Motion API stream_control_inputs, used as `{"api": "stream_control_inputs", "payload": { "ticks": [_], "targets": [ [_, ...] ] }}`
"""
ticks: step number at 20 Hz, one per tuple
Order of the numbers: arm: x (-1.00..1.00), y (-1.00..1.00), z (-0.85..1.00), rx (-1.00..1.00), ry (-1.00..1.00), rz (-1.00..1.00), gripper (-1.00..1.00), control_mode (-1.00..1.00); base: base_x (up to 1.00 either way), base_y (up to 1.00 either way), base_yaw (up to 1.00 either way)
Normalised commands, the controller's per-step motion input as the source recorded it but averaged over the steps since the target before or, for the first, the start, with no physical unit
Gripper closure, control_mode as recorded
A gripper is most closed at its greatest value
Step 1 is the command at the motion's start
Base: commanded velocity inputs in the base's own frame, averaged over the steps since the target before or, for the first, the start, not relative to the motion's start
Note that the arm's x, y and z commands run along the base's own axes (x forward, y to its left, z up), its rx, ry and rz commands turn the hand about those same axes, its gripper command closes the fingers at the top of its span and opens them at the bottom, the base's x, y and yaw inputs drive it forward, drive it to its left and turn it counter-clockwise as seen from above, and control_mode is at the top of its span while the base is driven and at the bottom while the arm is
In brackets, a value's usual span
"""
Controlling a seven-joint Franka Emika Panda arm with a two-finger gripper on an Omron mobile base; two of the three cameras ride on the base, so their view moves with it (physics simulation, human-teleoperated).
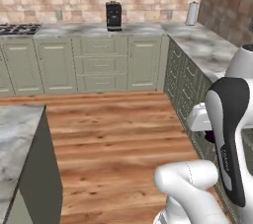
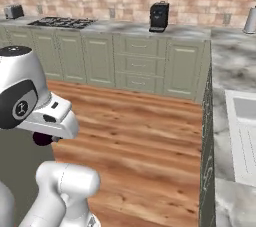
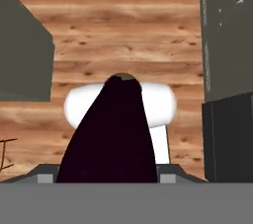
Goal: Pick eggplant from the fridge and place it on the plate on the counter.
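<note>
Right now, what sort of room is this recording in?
A home kitchen, rendered. A marbled counter runs over sage-green drawers below a brick backsplash, with a gas hob, a black coffee machine and a sink set along it, on a wood plank floor.

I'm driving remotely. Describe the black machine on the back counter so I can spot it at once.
Start at the brick wall and the marbled counter below it. The coffee machine stands upright on that counter, right of the stovetop, above a drawer stack. It is a boxy black block, unlike the pale grey cylinder in the corner.
</note>
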Motion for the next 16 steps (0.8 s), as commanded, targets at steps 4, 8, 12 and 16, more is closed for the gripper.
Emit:
{"api": "stream_control_inputs", "payload": {
  "ticks": [4,8,12,16],
  "targets": [
    [0.00,0.00,0.00,0.00,0.00,0.00,1.00,1.00,1.00,-0.54,0.24],
    [0.00,0.00,0.00,0.00,0.00,0.00,1.00,1.00,1.00,-0.29,0.30],
    [0.00,0.00,0.00,0.00,0.00,0.00,1.00,1.00,1.00,-0.15,0.35],
    [0.00,0.00,0.00,0.00,0.00,0.00,1.00,1.00,1.00,-0.12,0.40]
  ]
}}
